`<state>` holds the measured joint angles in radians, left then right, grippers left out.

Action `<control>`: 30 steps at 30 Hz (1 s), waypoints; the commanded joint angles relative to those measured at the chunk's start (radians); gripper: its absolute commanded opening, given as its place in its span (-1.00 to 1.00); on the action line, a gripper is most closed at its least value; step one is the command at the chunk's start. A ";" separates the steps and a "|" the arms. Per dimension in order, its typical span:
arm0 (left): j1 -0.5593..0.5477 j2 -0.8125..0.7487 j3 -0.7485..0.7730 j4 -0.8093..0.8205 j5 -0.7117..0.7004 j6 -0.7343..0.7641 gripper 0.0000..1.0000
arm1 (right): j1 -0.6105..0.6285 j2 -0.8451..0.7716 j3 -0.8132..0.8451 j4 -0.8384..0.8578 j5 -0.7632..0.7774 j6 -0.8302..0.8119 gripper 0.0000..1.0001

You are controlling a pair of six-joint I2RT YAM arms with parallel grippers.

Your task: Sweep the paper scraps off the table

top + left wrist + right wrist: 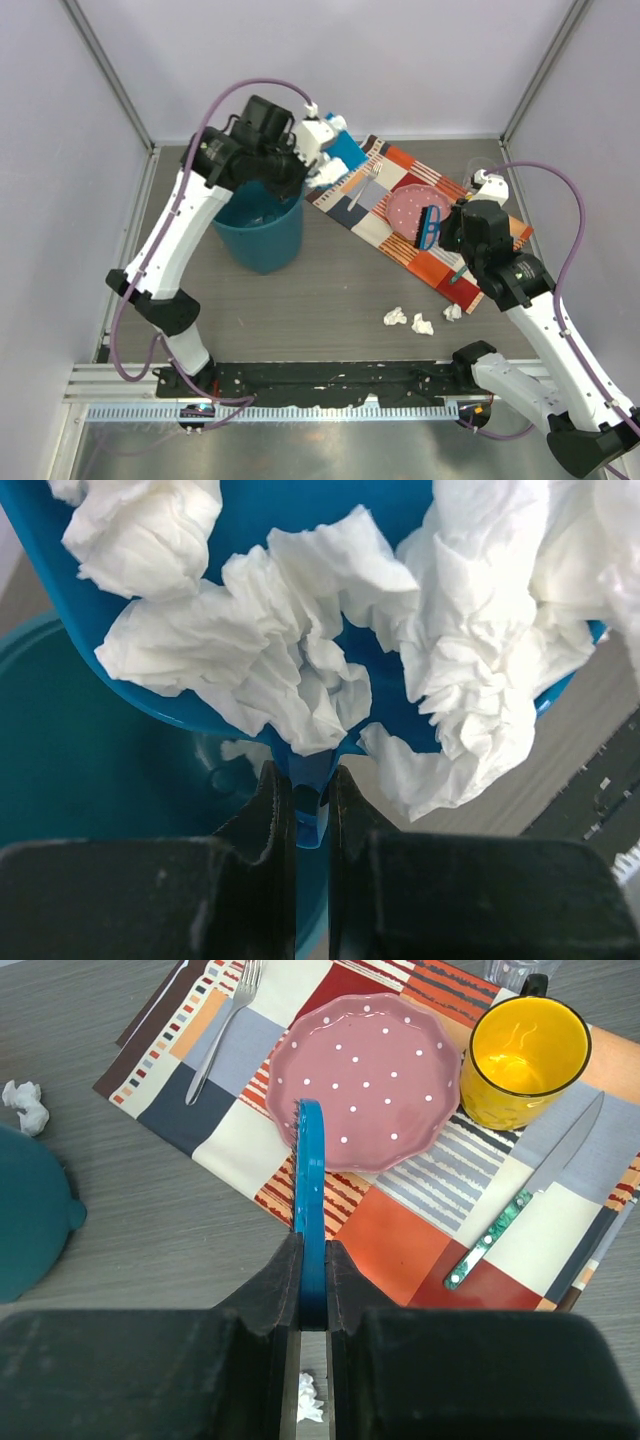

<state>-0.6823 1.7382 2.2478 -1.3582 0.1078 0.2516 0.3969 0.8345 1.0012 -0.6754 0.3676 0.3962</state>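
My left gripper (pixel 312 780) is shut on the handle of the blue dustpan (pixel 250 520), held tilted beside the teal bin (pixel 262 232). Several crumpled white paper scraps (pixel 280 650) lie in the pan, and one scrap (pixel 245 750) shows down in the bin. My right gripper (pixel 313 1250) is shut on a blue brush (pixel 310 1180), held above the placemat. Three scraps (pixel 395 317) (pixel 423 324) (pixel 452 312) lie on the dark grey table (pixel 330 290) in front of the placemat. One more scrap (pixel 28 1105) lies near the bin.
The striped orange placemat (pixel 500 215) at the right carries a pink dotted plate (pixel 370 1080), a yellow mug (pixel 525 1060), a fork (pixel 222 1030) and a green-handled knife (pixel 530 1200). Pale walls surround the table. A black rail (pixel 330 380) runs along the near edge.
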 commanded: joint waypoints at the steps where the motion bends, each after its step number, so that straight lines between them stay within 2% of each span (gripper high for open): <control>1: 0.107 -0.011 0.099 -0.130 -0.028 0.043 -1.00 | 0.000 -0.021 0.001 0.027 -0.019 -0.003 -0.98; 4: 0.168 -0.031 0.090 -0.116 -0.098 0.080 -1.00 | -0.001 -0.020 0.000 0.028 -0.025 -0.003 -0.99; 7: 0.214 -0.072 -0.005 -0.024 -0.293 0.138 -1.00 | 0.000 -0.017 0.002 0.028 -0.025 -0.005 -0.98; 12: 0.240 -0.244 -0.362 0.262 -0.690 0.329 -1.00 | -0.003 -0.020 0.004 0.033 -0.030 -0.013 -0.99; 14: 0.244 -0.319 -0.500 0.405 -0.770 0.436 -1.00 | -0.001 -0.018 0.004 0.037 -0.035 -0.014 -0.98; 20: 0.254 -0.417 -0.609 0.502 -0.815 0.561 -1.00 | -0.001 -0.002 0.001 0.053 -0.050 -0.013 -0.98; 23: 0.253 -0.474 -0.712 0.631 -0.873 0.757 -1.00 | -0.001 0.002 0.002 0.053 -0.059 -0.013 -0.99; 25: 0.256 -0.486 -0.781 0.692 -0.939 0.837 -1.00 | -0.001 -0.001 0.005 0.054 -0.065 -0.014 -0.99; 30: 0.256 -0.480 -0.794 0.755 -0.955 0.914 -1.00 | -0.001 0.011 0.017 0.036 -0.116 -0.008 -0.99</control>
<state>-0.4313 1.2545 1.4521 -0.7353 -0.7834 1.0367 0.3969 0.8379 0.9962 -0.6674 0.3008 0.3943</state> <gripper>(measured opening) 0.111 0.142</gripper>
